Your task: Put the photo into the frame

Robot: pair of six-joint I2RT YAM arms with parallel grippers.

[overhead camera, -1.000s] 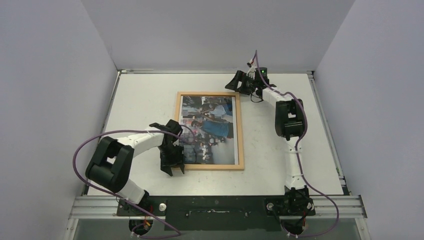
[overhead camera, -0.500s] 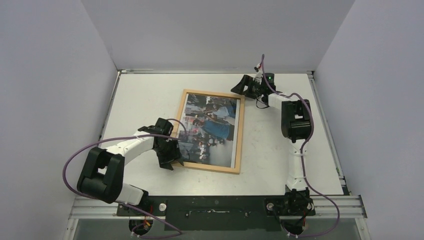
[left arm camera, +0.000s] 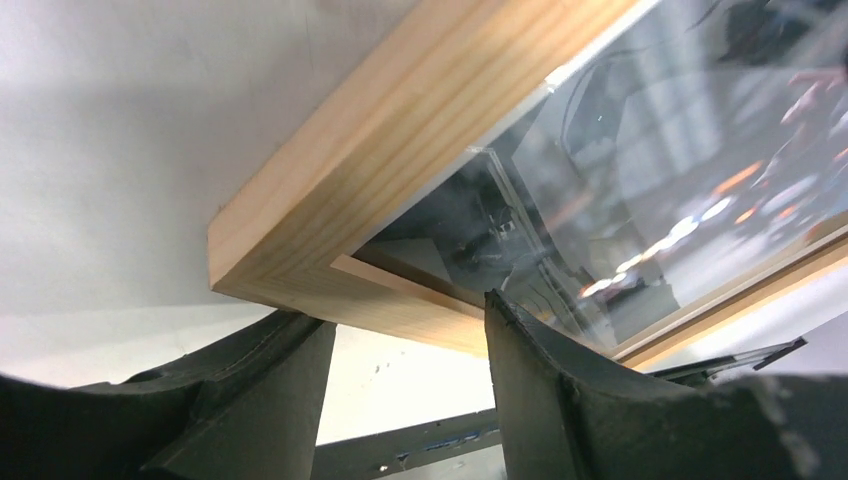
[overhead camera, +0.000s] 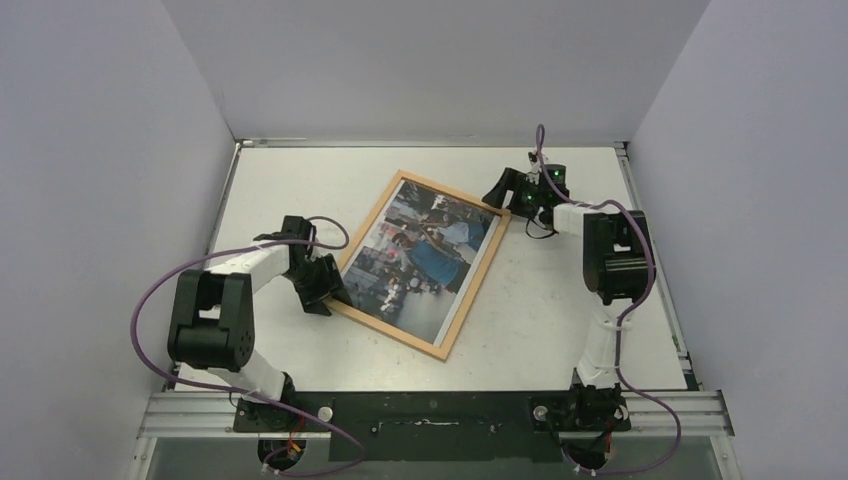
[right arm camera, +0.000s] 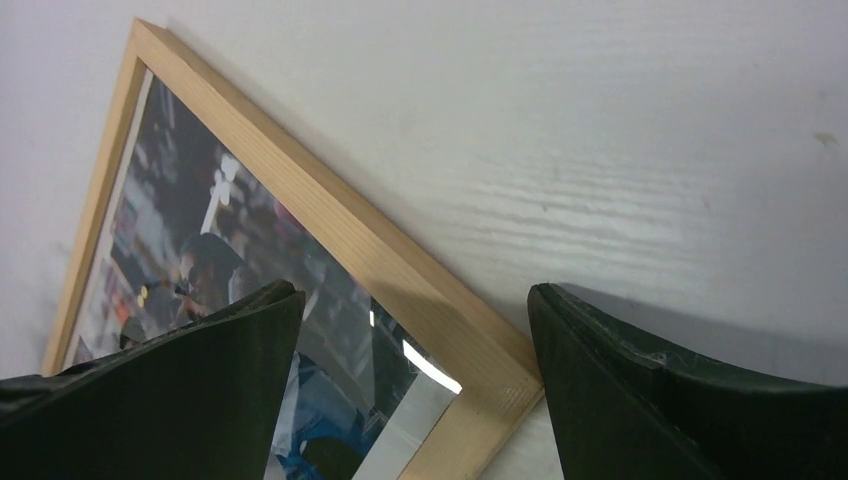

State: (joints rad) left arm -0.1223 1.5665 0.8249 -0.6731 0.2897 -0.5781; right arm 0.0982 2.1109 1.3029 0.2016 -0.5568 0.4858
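Observation:
The frame [overhead camera: 368, 236], thin light wood, lies diagonally on the table with the photo [overhead camera: 425, 255] inside it. My left gripper [overhead camera: 322, 290] is at the frame's near-left corner. In the left wrist view its jaws [left arm camera: 395, 310] stand apart, tips against the frame's [left arm camera: 380, 150] short bar beside the corner, and the photo [left arm camera: 650, 180] shows under glare. My right gripper [overhead camera: 503, 192] is at the far-right corner. Seen from the right wrist, it [right arm camera: 412, 290] is wide open, straddling that corner of the frame [right arm camera: 330, 215] just above the photo [right arm camera: 200, 250].
The white table [overhead camera: 560, 300] is walled at the back and on both sides. A black rail [overhead camera: 430, 412] with the arm bases runs along the near edge. Purple cables [overhead camera: 150, 300] loop off both arms.
The frame with the photo has swung clockwise from square to diagonal. My left gripper moved left and back with the near-left corner. My right gripper moved right and nearer with the far-right corner.

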